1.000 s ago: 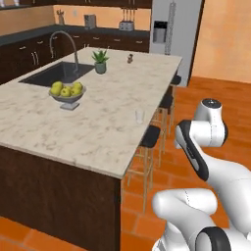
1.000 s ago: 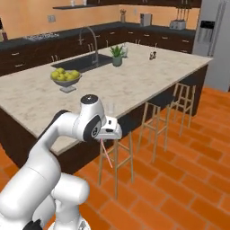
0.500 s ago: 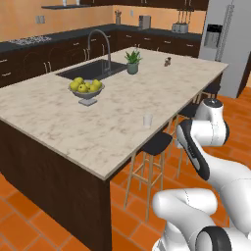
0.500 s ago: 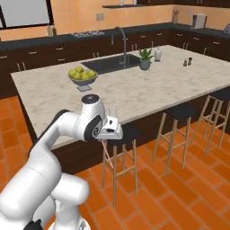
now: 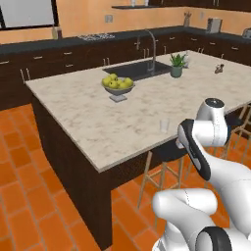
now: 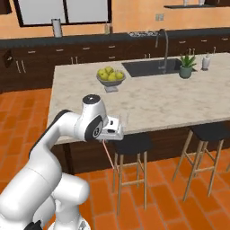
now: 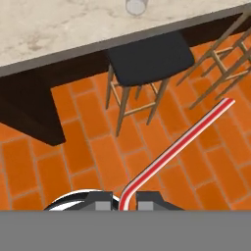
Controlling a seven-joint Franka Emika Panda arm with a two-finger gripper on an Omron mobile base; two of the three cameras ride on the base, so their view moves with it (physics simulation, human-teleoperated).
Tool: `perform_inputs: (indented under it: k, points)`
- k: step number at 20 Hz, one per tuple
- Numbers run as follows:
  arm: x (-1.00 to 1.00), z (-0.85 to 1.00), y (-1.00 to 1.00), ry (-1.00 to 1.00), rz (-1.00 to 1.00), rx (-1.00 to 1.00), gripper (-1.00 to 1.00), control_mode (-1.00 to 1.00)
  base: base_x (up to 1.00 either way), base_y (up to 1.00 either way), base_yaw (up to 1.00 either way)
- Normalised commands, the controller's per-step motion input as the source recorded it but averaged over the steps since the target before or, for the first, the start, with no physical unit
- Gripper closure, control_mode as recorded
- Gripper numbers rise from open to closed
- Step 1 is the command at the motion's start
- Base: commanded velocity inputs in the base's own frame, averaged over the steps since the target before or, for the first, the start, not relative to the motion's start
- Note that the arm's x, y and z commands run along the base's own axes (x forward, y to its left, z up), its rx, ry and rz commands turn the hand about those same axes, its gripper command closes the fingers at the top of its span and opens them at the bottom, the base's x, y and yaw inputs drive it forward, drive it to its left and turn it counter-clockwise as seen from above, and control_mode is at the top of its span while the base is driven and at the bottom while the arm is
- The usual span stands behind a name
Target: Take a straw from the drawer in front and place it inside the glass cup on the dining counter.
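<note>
My gripper is shut on the red-pink straw, which runs out from between the fingertips over the orange floor. In the right base view the gripper hangs beside the near edge of the dining counter, and the straw slants down below it. The small clear glass cup stands close to the counter's near edge, above a black stool; it also shows at the hand view's top, glass cup. The drawer shows at the far left edge of the right base view.
A grey bowl of yellow-green fruit, a sink with a tap and a potted plant sit further back on the island. Black-seated wooden stools line its near side. Dark cabinets run along the back wall.
The whole picture has shifted: the base has moved around the island, so the counter now lies more square ahead. The gripper stays shut on the straw.
</note>
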Motion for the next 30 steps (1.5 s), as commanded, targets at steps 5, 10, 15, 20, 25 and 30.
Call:
perform_inputs:
  k: [5, 10, 15, 20, 25, 30]
  points:
    - [0.0, 0.0, 0.0, 0.0, 0.0, 0.0, 1.0, 1.0, 0.0, -0.7, 0.6]
    - [0.0, 0.0, 0.0, 0.0, 0.0, 0.0, 1.0, 1.0, 0.0, -0.73, 0.58]
    - [0.0, 0.0, 0.0, 0.0, 0.0, 0.0, 1.0, 1.0, 0.18, -0.45, 0.47]
    - [0.0, 0.0, 0.0, 0.0, 0.0, 0.0, 1.0, 1.0, 0.71, -0.05, 0.19]
    - [0.0, 0.0, 0.0, 0.0, 0.0, 0.0, 1.0, 1.0, 0.99, -0.29, 0.04]
    - [-0.23, 0.33, 0.0, -0.09, 0.01, 0.05, 1.0, -1.0, 0.26, -0.01, 0.02]
